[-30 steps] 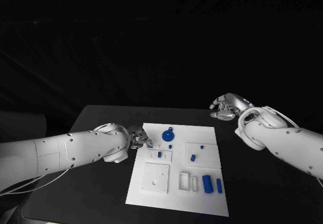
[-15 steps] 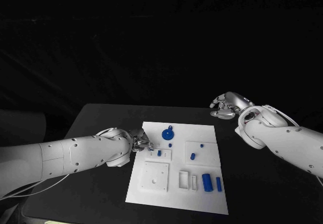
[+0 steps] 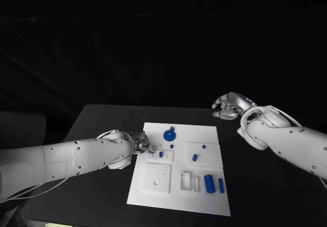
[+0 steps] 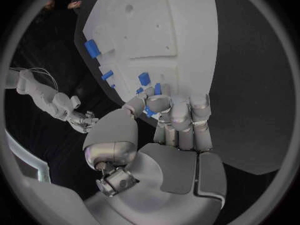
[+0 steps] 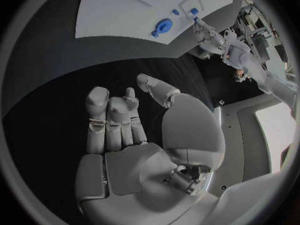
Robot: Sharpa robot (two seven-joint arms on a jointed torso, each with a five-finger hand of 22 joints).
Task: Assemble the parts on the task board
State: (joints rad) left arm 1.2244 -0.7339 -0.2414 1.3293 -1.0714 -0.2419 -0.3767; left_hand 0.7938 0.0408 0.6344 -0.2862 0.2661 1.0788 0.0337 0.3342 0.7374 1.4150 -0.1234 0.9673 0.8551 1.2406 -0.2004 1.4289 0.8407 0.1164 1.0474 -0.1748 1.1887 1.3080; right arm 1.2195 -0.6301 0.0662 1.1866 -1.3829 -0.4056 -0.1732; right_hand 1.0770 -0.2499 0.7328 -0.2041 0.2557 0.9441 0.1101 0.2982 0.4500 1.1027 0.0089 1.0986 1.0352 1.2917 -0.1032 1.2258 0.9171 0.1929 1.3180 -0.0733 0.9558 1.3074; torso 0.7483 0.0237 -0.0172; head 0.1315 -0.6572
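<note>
Change: left robot hand (image 3: 141, 142) shifted slightly nearer the task board's middle than one second ago, fingertips now further in over the left edge; right robot hand (image 3: 227, 106) unchanged in place beyond the far right corner.
Task board (image 3: 178, 201): white plate lying flat on the black worktop (image 3: 102, 120), long side running away from the robot.
Left robot hand: at the task board's left edge, about a third of the way down from the far end; fingers curled together in the left wrist view (image 4: 169, 117), thumb tip meeting the fingertips around a small blue part (image 4: 152, 111); pinches that piece just above the board surface.
Right robot hand: off the task board, hanging over the bare worktop past its far right corner; fingers side by side and half curled in the right wrist view (image 5: 134, 135), thumb standing apart, nothing held.
Round blue part (image 3: 170, 137): disc with a small tab, lying near the task board's far end, just beside the left fingertips.
Small blue pegs: one (image 3: 160, 154) in the raised white block by the left edge, another (image 3: 195, 158) in the square block on the right half.
Two long blue parts (image 3: 210, 184): bars lying flat side by side near the task board's near right corner, next to a narrow white frame (image 3: 186, 180).
White square plate (image 3: 157, 178): on the near left part of the task board, several holes visible.
</note>
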